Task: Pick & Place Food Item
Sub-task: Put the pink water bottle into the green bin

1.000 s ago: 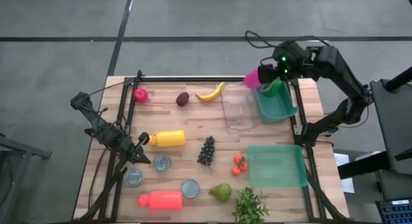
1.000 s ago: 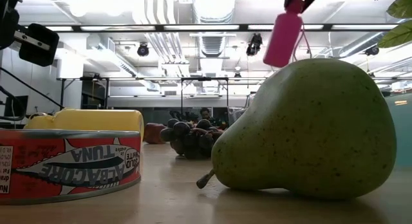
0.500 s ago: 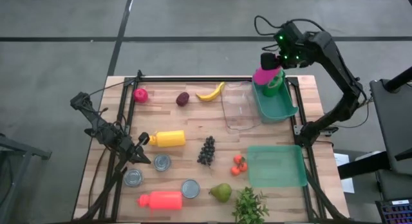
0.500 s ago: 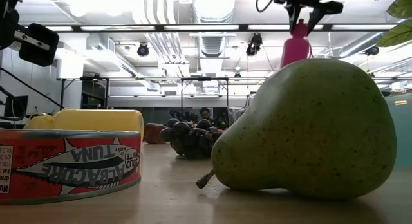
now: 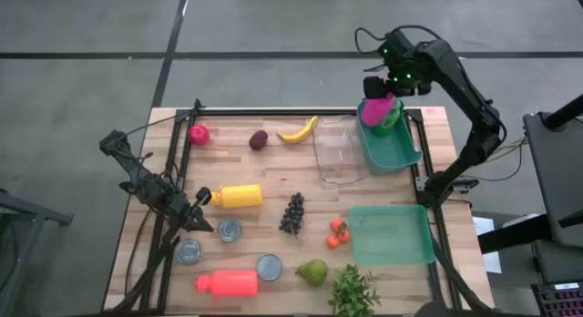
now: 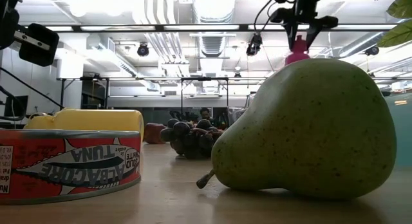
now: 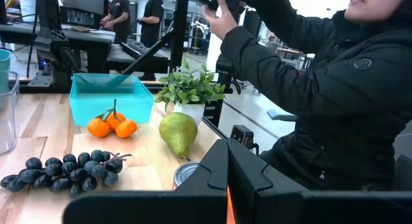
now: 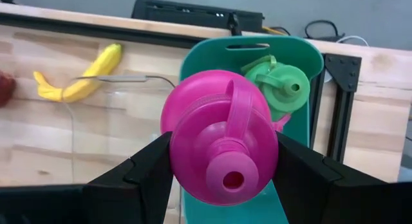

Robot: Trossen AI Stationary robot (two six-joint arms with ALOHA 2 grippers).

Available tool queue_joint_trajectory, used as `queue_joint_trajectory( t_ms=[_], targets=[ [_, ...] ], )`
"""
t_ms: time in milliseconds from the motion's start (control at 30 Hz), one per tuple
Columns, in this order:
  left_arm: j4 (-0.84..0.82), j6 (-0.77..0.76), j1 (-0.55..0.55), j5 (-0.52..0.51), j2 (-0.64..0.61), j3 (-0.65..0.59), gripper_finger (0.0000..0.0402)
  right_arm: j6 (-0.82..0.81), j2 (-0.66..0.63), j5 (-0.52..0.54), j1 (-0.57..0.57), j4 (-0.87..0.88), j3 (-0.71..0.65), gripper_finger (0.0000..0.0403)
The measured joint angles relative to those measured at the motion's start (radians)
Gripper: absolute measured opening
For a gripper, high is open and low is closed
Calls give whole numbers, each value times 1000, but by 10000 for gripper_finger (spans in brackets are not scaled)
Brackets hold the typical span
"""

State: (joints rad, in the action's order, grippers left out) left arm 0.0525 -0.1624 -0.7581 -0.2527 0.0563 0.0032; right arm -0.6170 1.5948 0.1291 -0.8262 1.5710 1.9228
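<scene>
Right gripper [image 8: 222, 161] above the teal bin [image 5: 392, 149] at the table's far right corner, its jaws partly spread and clamped on the shoulders of an upright pink bottle [image 8: 220, 135]; the bottle hangs over the bin mouth, beside a green bottle [image 8: 283, 86] already inside. Judged step: lowering for release. Done well, the bottle descends vertically, clear of the green bottle and the bin wall, and the jaws part only once its base is seated. Left gripper [image 7: 226, 179] waits fully closed and empty near the table's left edge.
</scene>
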Motion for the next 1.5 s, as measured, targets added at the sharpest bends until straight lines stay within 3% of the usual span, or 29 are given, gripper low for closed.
queue_joint_trajectory(
  t_ms=[733,1500],
  targets=[
    [0,0,0,0,0,0,0,-3,27,0,-6,-79,-118,215],
    [0,0,0,0,0,0,0,16,26,-37,-13,-270,-342,215]
  ],
)
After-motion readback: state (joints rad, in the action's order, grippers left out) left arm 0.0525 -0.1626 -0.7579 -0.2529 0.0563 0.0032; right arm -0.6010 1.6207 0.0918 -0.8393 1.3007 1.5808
